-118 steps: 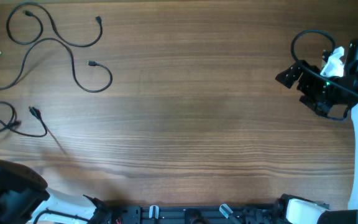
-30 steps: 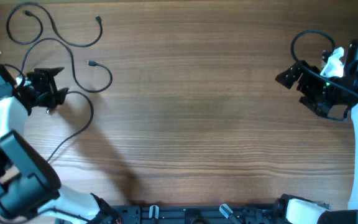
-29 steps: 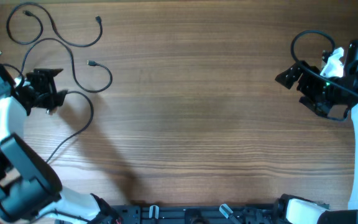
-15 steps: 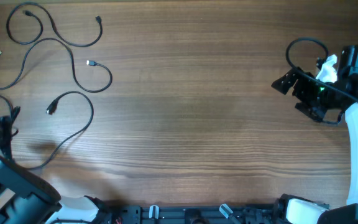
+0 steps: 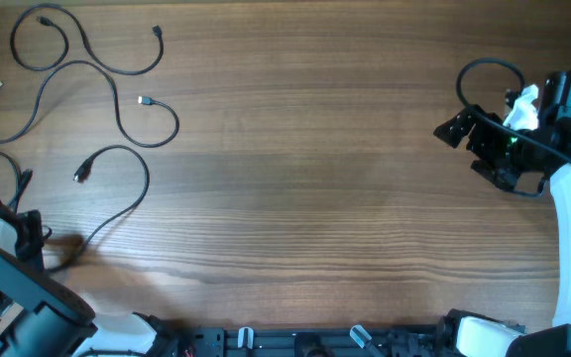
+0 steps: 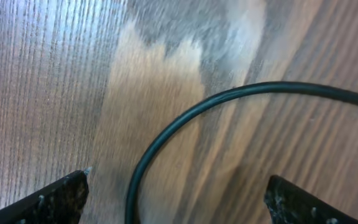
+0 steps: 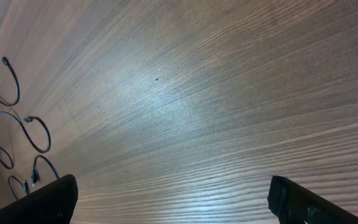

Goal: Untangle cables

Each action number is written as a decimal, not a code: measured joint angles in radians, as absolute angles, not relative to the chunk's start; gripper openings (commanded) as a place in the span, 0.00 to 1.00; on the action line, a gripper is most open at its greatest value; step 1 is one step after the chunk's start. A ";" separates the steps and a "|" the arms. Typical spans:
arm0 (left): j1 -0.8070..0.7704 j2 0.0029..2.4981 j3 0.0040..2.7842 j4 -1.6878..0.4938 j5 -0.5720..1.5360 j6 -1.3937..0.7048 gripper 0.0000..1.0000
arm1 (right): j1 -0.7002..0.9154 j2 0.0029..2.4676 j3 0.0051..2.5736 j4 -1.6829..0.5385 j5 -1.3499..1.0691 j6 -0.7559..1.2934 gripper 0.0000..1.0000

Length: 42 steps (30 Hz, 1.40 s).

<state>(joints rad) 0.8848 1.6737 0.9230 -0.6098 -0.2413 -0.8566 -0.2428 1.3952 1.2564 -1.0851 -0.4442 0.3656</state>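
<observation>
Several thin black cables lie apart at the table's far left. One loops at the top (image 5: 85,52), another snakes below it (image 5: 67,69), and a third (image 5: 143,188) runs from its plug (image 5: 79,176) down toward my left gripper (image 5: 38,241). A short cable (image 5: 13,174) sits at the left edge. In the left wrist view, that third cable (image 6: 185,115) curves between the open fingers of my left gripper (image 6: 179,208), untouched by either. My right gripper (image 5: 454,128) hovers at the far right. It is open with only bare wood between its fingertips (image 7: 179,208), and the cables (image 7: 35,127) are distant.
The wooden table (image 5: 305,188) spans the whole view. A thicker black arm wire (image 5: 489,71) loops by the right arm. The arm bases sit along the front edge (image 5: 295,342).
My left gripper opened and came down over the third cable. That cable now lies in a loose curve. The right arm came down slightly.
</observation>
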 measured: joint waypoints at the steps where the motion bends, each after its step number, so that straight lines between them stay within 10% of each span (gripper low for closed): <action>1: 0.885 1.680 0.917 -0.609 -0.241 -0.857 0.83 | -0.243 1.395 1.256 -1.084 -0.445 0.371 1.00; 8: 0.884 1.743 0.918 -0.590 -0.236 -0.850 0.42 | -0.243 1.395 1.256 -1.085 -0.445 0.385 1.00; 15: 0.892 1.748 0.928 -0.543 -0.128 -0.849 0.40 | -0.243 1.395 1.256 -1.088 -0.445 0.389 1.00; 21: 0.892 1.748 0.942 -0.515 -0.009 -0.846 0.73 | -0.243 1.395 1.256 -1.095 -0.445 0.389 1.00; 34: 0.830 1.551 0.973 -0.642 0.234 -0.723 0.82 | -0.243 1.395 1.256 -1.047 -0.502 0.392 1.00; 42: 0.274 1.263 0.994 -0.498 0.295 -0.493 1.00 | -0.243 1.395 1.256 -1.061 -0.622 0.392 1.00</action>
<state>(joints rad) 0.2741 1.2629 0.9943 -0.4984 0.2955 -0.4931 -0.2428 1.3952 1.2560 -1.0611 -0.6220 0.3916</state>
